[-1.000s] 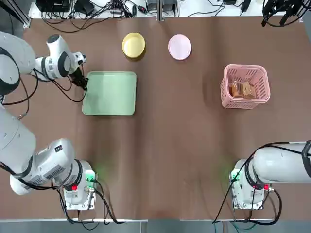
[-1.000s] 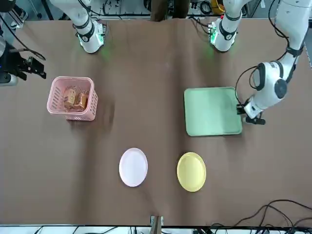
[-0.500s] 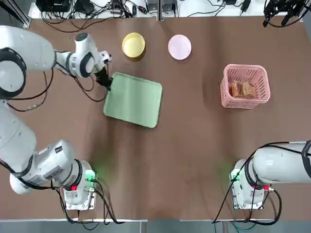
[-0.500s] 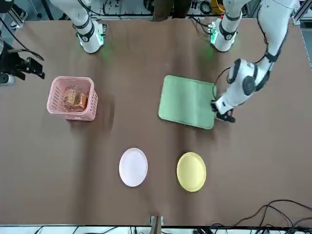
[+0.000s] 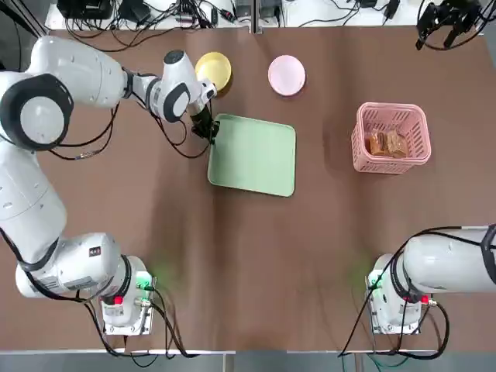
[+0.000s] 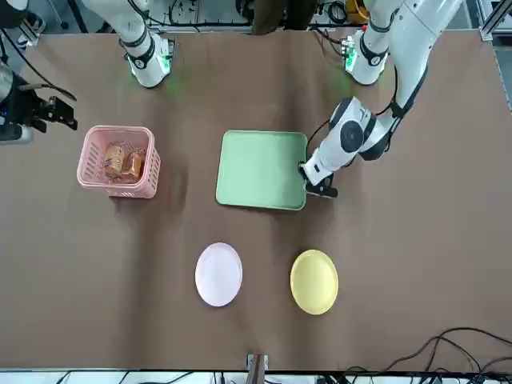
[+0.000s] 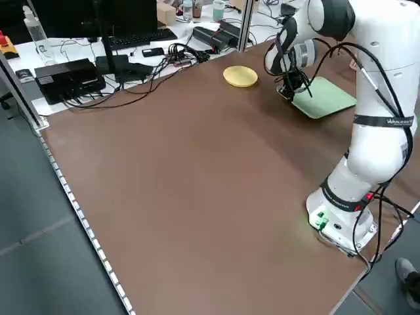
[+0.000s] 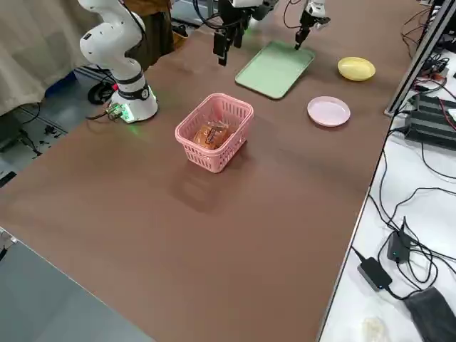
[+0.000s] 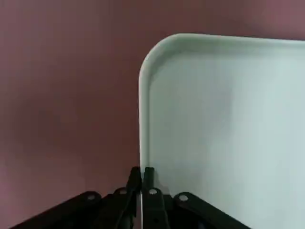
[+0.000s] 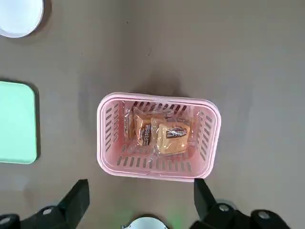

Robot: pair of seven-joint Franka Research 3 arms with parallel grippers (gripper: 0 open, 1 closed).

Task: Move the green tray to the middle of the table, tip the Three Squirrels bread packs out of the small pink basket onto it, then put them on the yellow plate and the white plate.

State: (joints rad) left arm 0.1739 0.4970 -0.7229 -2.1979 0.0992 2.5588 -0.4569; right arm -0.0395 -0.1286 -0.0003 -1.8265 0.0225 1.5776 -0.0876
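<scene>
The green tray [image 5: 256,159] [image 6: 260,168] lies flat near the middle of the table [image 5: 271,256]. My left gripper [image 5: 211,133] [image 9: 142,174] is shut on the rim of its left edge. The small pink basket [image 5: 360,147] [image 10: 157,167] stands upright to the right, with the Three Squirrels bread packs [image 5: 386,142] [image 10: 162,132] inside. High above the basket and beyond its far side, my right gripper [image 5: 449,15] [image 10: 140,205] hangs open and holds nothing. The yellow plate [image 5: 213,72] and the white plate [image 5: 287,75] sit bare side by side at the far edge.
Cables and electronics [image 5: 155,12] lie beyond the table's far edge. Both arm bases [image 5: 124,298] [image 5: 395,298] stand at the near edge. The left arm's forearm [image 5: 101,77] reaches over the far left of the table, close to the yellow plate.
My left gripper has dragged the green tray to the right, from the table's left part to near its middle, turning it slightly. The right gripper, basket and plates have stayed put.
</scene>
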